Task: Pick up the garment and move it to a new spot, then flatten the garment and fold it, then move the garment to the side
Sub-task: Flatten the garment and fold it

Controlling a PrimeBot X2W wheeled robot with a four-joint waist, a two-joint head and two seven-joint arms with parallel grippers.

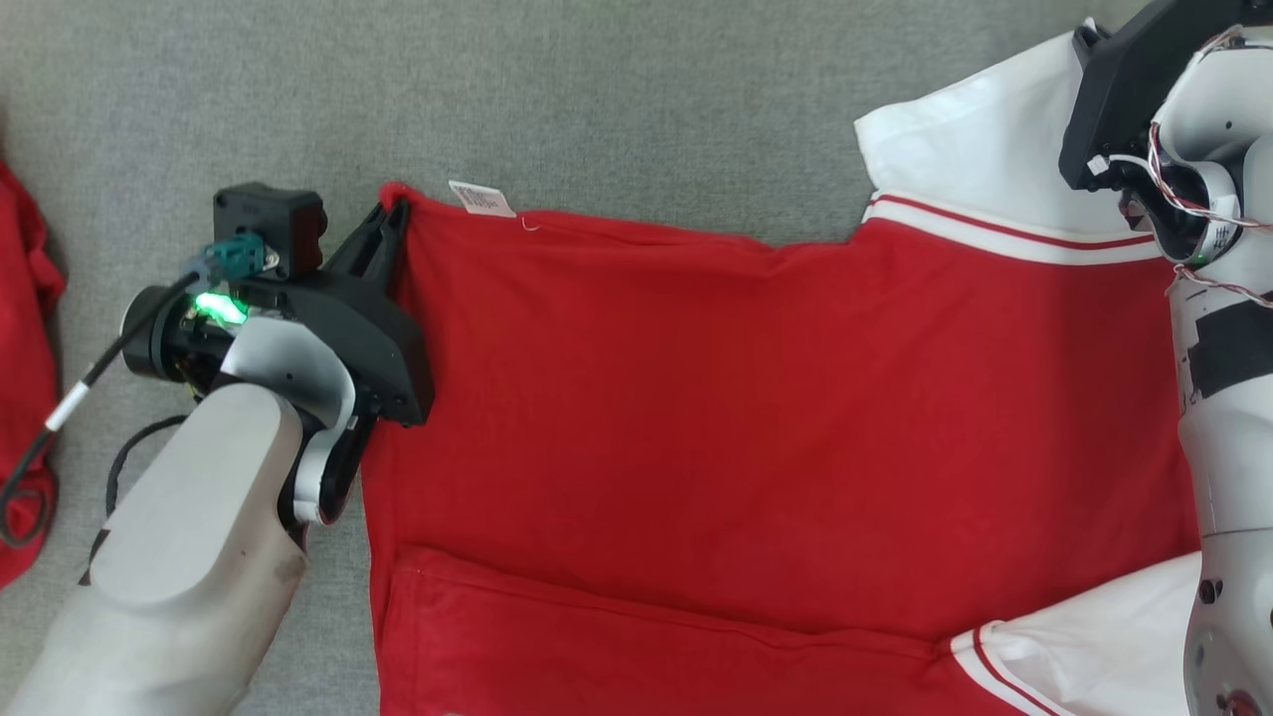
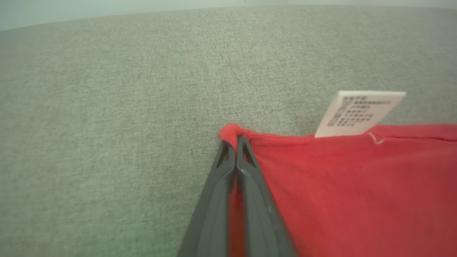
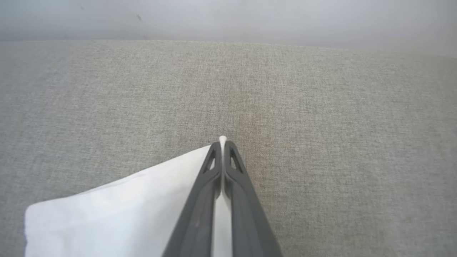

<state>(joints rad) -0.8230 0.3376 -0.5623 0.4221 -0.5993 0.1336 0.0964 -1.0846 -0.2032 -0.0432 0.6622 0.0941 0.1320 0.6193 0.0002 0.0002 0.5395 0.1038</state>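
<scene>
A red garment [image 1: 756,398] with white sleeves lies spread across the grey fabric surface [image 1: 547,89]. My left gripper [image 1: 396,214] is shut on its far left hem corner, and in the left wrist view the red corner [image 2: 231,131] bunches between the closed fingertips of my left gripper [image 2: 232,141], beside a white label [image 2: 358,112]. My right gripper [image 3: 222,145] is shut on the tip of a white sleeve [image 3: 117,214]. In the head view that sleeve [image 1: 965,149] lies at the upper right under the right arm's dark hand [image 1: 1134,80].
Another red cloth [image 1: 25,398] lies at the left edge of the head view, with a black cable [image 1: 60,418] over it. A second white sleeve [image 1: 1084,636] shows at the lower right. Bare grey surface runs beyond the garment's far edge.
</scene>
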